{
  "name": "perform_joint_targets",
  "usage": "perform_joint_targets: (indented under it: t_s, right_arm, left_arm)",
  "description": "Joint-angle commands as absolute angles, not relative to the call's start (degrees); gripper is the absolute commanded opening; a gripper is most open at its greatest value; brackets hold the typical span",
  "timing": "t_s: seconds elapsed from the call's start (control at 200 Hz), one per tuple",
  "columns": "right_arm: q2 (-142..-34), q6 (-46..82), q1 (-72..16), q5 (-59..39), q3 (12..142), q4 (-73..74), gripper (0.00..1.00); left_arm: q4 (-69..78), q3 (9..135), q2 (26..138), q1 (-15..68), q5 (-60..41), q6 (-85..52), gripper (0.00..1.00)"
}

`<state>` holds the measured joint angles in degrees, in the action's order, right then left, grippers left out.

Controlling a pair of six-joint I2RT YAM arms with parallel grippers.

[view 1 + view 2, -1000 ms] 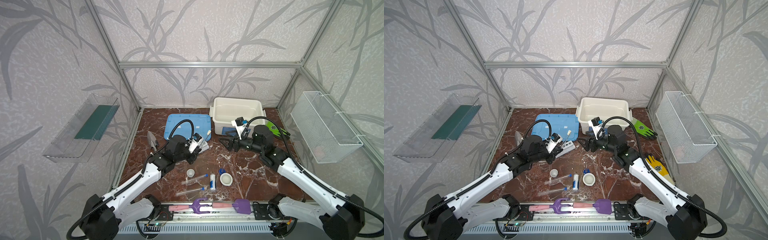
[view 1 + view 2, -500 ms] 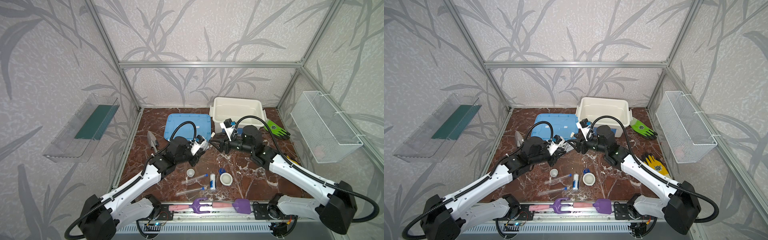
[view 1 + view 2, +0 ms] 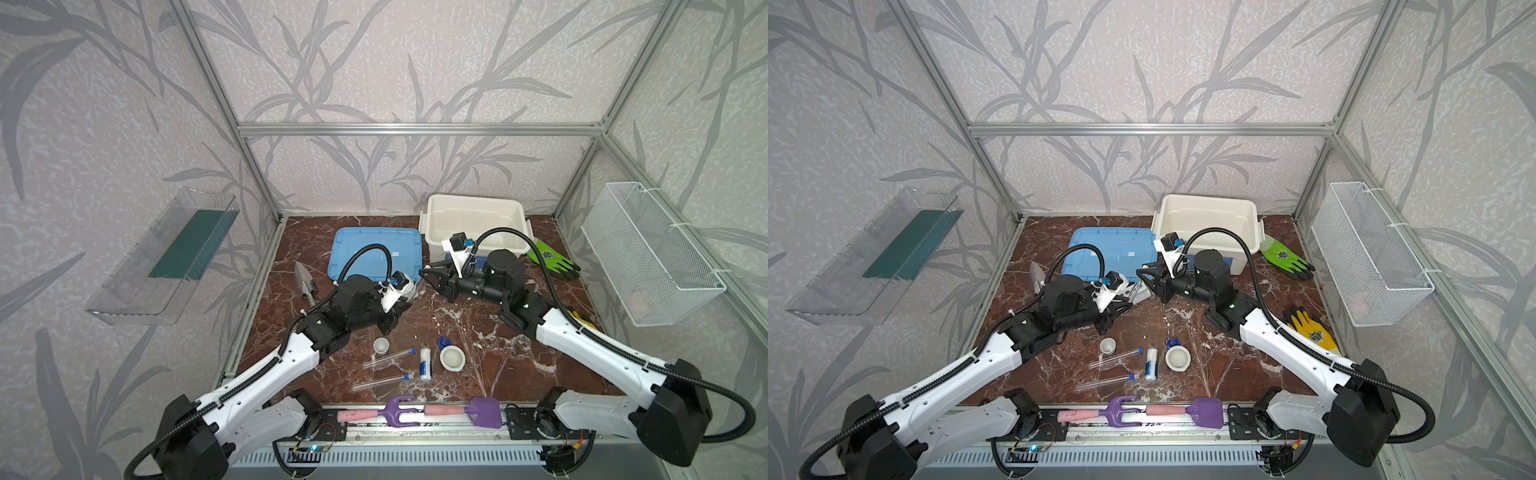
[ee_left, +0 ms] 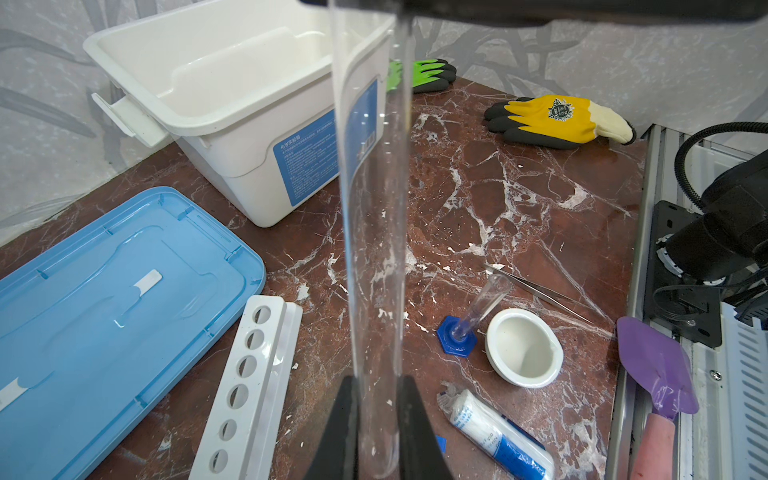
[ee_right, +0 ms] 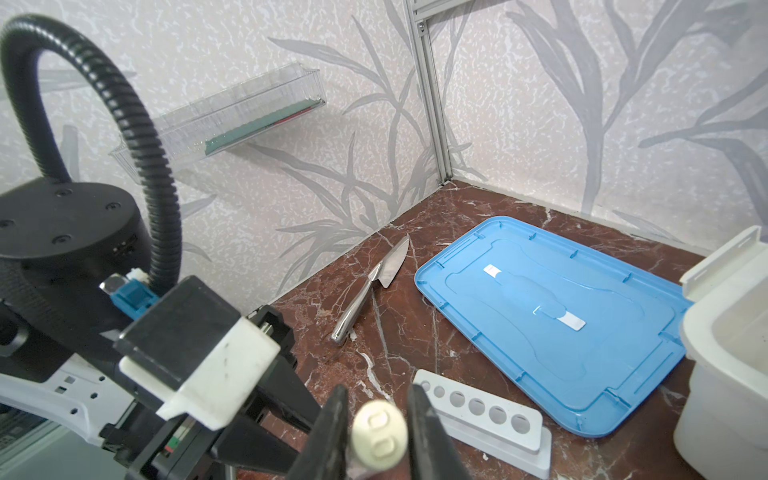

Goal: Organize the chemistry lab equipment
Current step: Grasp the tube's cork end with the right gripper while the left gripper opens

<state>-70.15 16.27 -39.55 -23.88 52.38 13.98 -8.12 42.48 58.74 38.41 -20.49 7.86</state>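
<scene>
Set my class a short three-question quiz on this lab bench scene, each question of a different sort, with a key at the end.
1. True or false: the white six-hole rack already holds a tube.
2. What is the left gripper holding? A) a clear test tube B) a purple trowel C) a yellow glove
3. How many blue-capped tubes lie loose on the table?
Key: 1 false; 2 A; 3 two.

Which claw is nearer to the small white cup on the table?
Left. The left claw hangs just beyond the cup; the right claw is farther back, by the blue lid.
</scene>
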Motion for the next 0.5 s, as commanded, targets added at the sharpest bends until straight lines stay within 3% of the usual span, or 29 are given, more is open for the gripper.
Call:
perform_joint_targets:
  t_s: [0.0,0.195,0.3,0.435,0.46,0.495]
  right_arm:
    - [-69.9,17.0,-40.0,-22.8,51.6,16.3,0.18]
    - [-69.9,17.6,-40.0,-23.3,51.1,17.0,0.13]
    - [-69.9,17.6,-40.0,-23.1,51.2,16.5,0.1]
    - [-70.3,16.5,-40.1,-21.1,52.1,14.1,0.09]
    - [-70.5,16.1,-40.1,-20.6,52.6,13.3,0.08]
    - [-71.0,15.3,-40.2,-19.8,53.2,11.9,0.07]
  left_arm:
    - [-7.0,42.0,58.0,38.7,-20.3,8.0,0.13]
    - [-6.8,42.0,58.1,38.7,-20.1,8.0,0.13]
    - [-6.8,42.0,57.9,38.8,-19.6,7.9,0.21]
    - [-6.1,41.5,56.9,38.8,-17.8,7.5,0.57]
    - [-5.7,41.2,56.6,38.8,-17.2,7.2,0.78]
    - [-4.9,40.7,56.1,38.8,-16.0,6.7,0.94]
